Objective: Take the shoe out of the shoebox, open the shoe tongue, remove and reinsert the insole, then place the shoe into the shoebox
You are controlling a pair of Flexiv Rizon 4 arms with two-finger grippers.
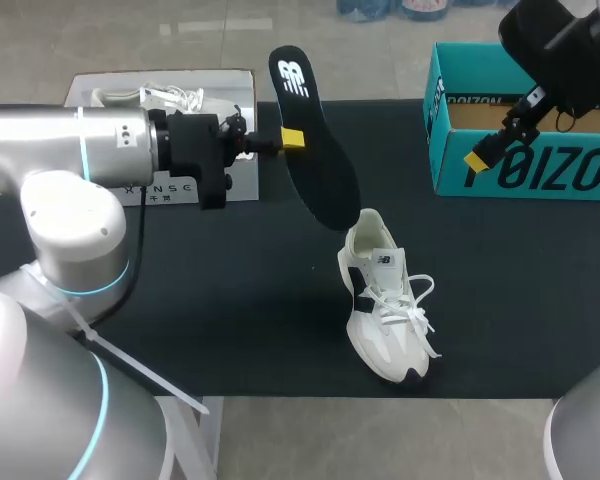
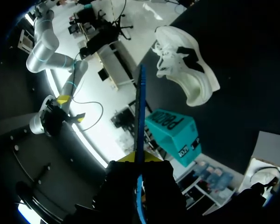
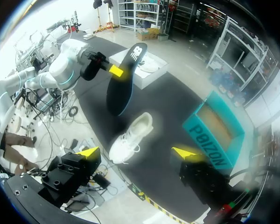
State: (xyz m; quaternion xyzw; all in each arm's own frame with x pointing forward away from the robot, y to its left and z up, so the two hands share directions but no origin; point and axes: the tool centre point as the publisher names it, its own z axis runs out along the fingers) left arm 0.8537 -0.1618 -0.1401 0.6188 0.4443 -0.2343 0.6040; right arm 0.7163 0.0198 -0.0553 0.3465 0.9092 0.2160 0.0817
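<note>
The left gripper [image 1: 292,138] pinches the black insole [image 1: 318,160] between its fingers, gripping near the middle of its length and holding it slanted in the air above the middle of the table [image 1: 220,310]. The left wrist view shows the insole only edge-on, as a thin line rising from the gripper, while the head view shows its broad dark face and one yellow tip flat against it. In the head view the insole's lower end seems to meet the shoe [image 1: 385,305]. The right wrist view shows a gap between them. The shoe is white with black panels and loose white laces, and it stands on its sole near the table's front edge, toe toward that edge. The right gripper [image 3: 136,151] has its fingers spread wide and hangs over the near wall of the open teal shoebox [image 1: 450,150] at the far right corner, whose brown inside shows.
</note>
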